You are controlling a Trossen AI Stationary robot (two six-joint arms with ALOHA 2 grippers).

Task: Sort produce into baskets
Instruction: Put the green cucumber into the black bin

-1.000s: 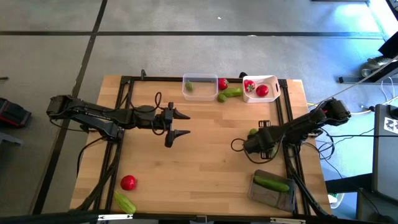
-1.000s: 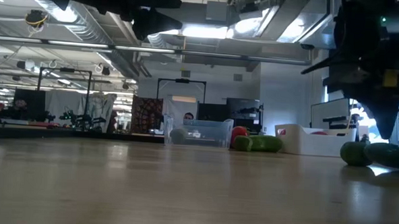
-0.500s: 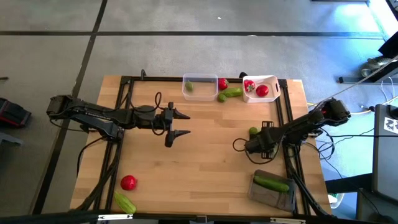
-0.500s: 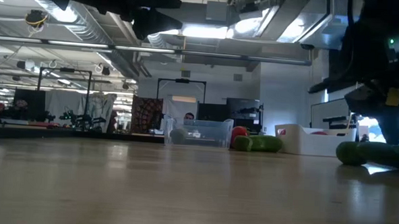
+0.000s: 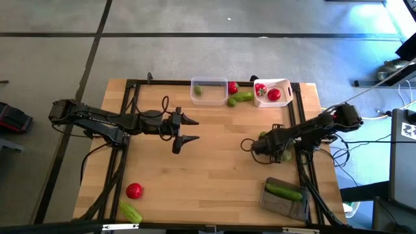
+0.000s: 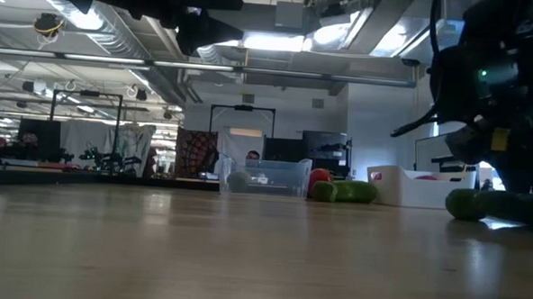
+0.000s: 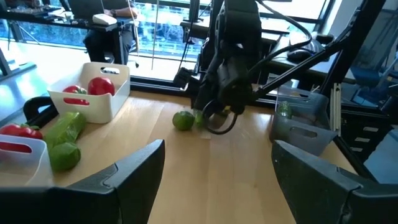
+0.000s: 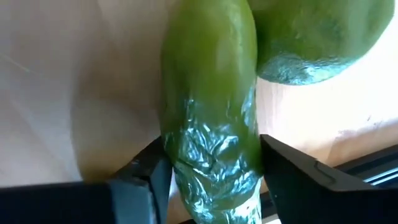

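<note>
Two loose pieces sit well apart from the left gripper [image 5: 195,129], off behind its fingertips: one red piece [image 5: 134,190] and one cucumber [image 5: 130,211]. That gripper hangs above the boards with its jaws spread wide and nothing between them. Ahead of it and off to one side we find the clear basket [image 5: 209,99] with a single olive fruit [image 5: 197,90] inside. Just beside that tub lie another red piece [image 5: 233,86], a second olive fruit [image 5: 231,101] and a second cucumber [image 5: 244,96]. Next comes the white basket [image 5: 284,83], holding two red pieces. Now the action: the right gripper [image 8: 211,144] is down at the table, its fingers [image 8: 146,171] pressed against both flanks of the bumpy cucumber [image 8: 208,74], which lies flat on the wood. A third olive fruit [image 8: 311,37] touches that cucumber just past the fingertips. We judge the cucumber light and stiff, but its glossy, wet-looking skin could slide. A mid-length hold across its width looks safest to us, and the round neighbour may roll when it lifts. Beside this gripper, the dark grey basket [image 5: 294,209] already carries one cucumber [image 5: 283,191]. Our tally: four cucumbers, four red pieces, three olive fruits, three baskets.
</note>
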